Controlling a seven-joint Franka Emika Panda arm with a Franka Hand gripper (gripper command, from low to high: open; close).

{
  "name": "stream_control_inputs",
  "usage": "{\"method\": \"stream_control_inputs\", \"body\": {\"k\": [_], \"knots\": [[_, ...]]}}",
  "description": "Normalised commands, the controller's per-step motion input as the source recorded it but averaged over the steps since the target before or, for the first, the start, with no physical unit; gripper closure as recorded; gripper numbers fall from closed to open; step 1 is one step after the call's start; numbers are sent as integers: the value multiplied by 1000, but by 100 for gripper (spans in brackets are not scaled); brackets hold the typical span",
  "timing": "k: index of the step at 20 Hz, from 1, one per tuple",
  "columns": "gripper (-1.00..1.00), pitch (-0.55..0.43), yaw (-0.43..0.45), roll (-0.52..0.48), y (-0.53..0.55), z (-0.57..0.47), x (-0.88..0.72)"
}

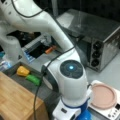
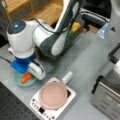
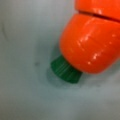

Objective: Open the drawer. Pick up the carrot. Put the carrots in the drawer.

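Observation:
The carrot (image 2: 26,77) lies in a shallow teal dish (image 2: 19,82) at a front view's lower left. My gripper (image 2: 31,76) is lowered right over it, its white body touching or nearly touching the dish. In the wrist view the carrot (image 3: 91,42) fills the upper right, very close, with its green stub (image 3: 65,70) resting on the pale dish floor; no fingers show there. The drawer (image 1: 21,82) stands open beside the wooden-topped cabinet (image 1: 15,100). It holds a yellow toy vegetable (image 1: 23,71) and a green one (image 1: 33,79).
A silver toaster oven (image 1: 100,45) stands at a front view's upper right. A pink pan with a handle rests on a white hob close to the dish. A small orange item (image 1: 51,49) lies behind the arm. Bare grey tabletop (image 2: 82,62) lies between drawer and oven.

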Motion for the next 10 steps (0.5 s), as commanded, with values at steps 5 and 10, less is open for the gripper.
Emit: {"method": "stream_control_inputs", "body": {"k": [5, 10], "knots": [[-100, 159, 112, -2, -172, 183, 329], [-100, 197, 118, 29, -172, 194, 336]]}}
